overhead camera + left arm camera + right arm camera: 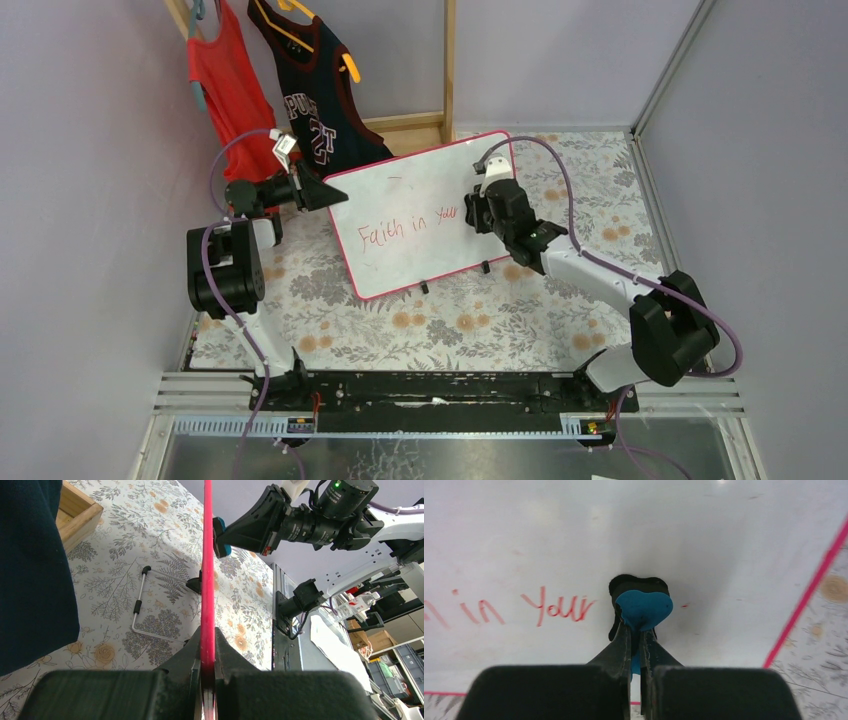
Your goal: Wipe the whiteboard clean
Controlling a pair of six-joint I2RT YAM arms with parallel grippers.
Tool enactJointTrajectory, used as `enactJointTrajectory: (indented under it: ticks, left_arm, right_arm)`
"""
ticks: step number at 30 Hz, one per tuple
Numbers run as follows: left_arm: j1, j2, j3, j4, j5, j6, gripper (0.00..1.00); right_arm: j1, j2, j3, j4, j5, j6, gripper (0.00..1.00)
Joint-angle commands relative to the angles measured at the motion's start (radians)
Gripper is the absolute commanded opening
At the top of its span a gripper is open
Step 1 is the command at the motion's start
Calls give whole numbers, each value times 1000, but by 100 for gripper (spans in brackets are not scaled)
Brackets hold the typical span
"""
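The whiteboard (420,180) stands tilted on the table, with red lettering (405,228) across its lower left half. My left gripper (335,192) is shut on the board's left edge; the left wrist view shows the jaws (207,642) clamped on the pink frame (207,555). My right gripper (474,212) is at the board's right half, just right of the writing. In the right wrist view it (635,629) is shut on a blue eraser (644,609), whose dark pad presses on the white face (724,555) beside the word "Your" (556,607). The eraser (220,542) also shows against the board's edge.
A red shirt (228,90) and a dark jersey (310,100) hang at the back left on a wooden rack (448,70). A floral cloth (450,320) covers the table. The board's wire leg (142,605) rests on the cloth behind it. Grey walls close in on both sides.
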Motion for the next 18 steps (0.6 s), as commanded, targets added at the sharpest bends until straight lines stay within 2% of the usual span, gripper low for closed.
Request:
enactJointTrajectory:
  ticks: [1,7,10,14,18]
  left_arm:
    - [-12,-21,-12,74,94,-28,0]
    - [-12,-23,-15,75,97,-26,0]
    - [-12,-25,-15,74,98,-26,0]
    - [-11,-28,-15,74,97,-29,0]
    - [-13,-30,-17,74,103,-27,0]
  right_arm:
    - [47,6,-13,80,-123,32,0]
    - [35,21,14,-37,170,4,0]
    - [-5,36,23,-77,257,1,0]
    - [-83,28,-1,-73,268,14,0]
    - [-105,9,-18,-63,256,9,0]
